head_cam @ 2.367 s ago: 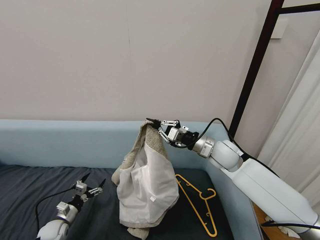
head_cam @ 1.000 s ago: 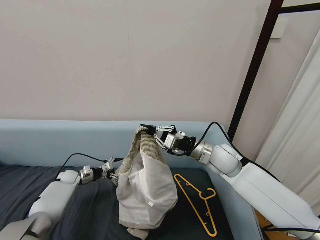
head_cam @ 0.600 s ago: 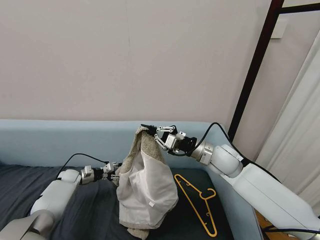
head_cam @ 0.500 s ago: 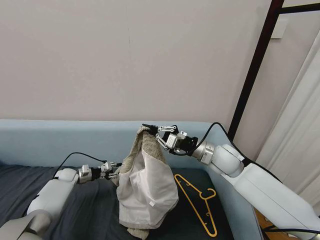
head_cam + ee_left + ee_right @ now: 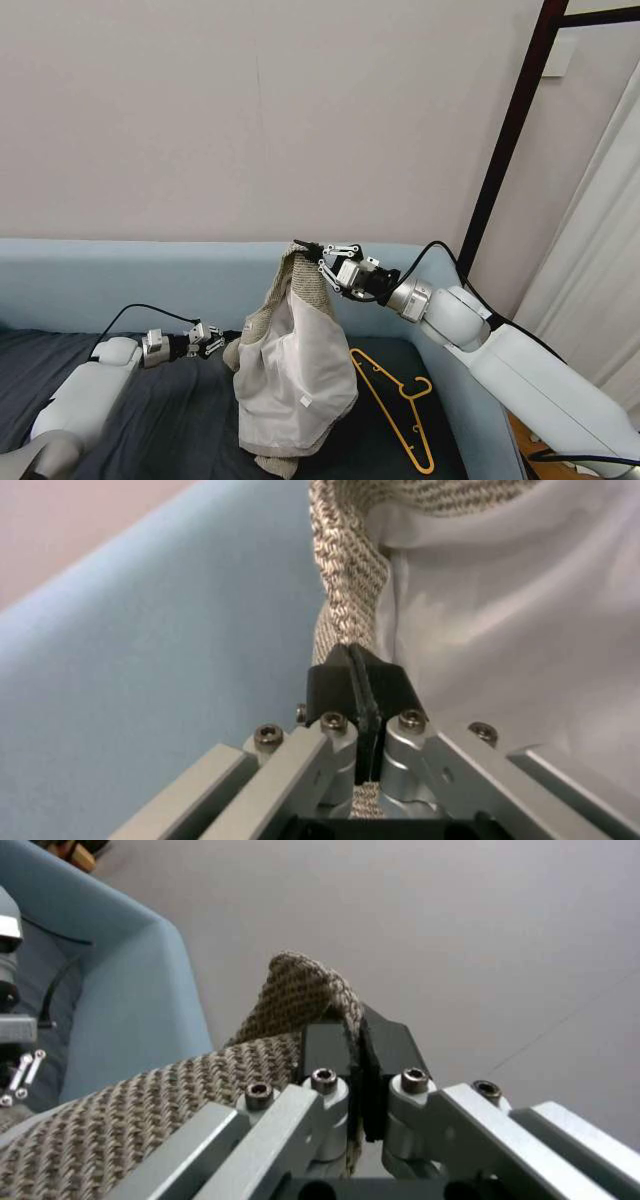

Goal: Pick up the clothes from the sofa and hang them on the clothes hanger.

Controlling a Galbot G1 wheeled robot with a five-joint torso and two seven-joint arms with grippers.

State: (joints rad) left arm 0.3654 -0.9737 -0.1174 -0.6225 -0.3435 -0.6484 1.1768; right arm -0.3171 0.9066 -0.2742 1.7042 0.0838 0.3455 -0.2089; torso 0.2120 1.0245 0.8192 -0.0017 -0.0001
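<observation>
1 beige woven jacket with white lining, 1 orange plastic clothes hanger, 1 light blue sofa with a dark seat, 1 black metal rack frame, 1 white curtain, and 2 silver robot hands: left hand, right hand

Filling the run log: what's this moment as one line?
right claw: shut on jacket, holding it up | left claw: shut on jacket edge | hanger: lying on sofa seat

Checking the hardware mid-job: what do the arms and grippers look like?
Left arm and right arm: smooth white shells, silver cylindrical wrists, a black cable looping outside each. Left gripper and right gripper have silver metal linkage fingers with hex screws and black pads.
</observation>
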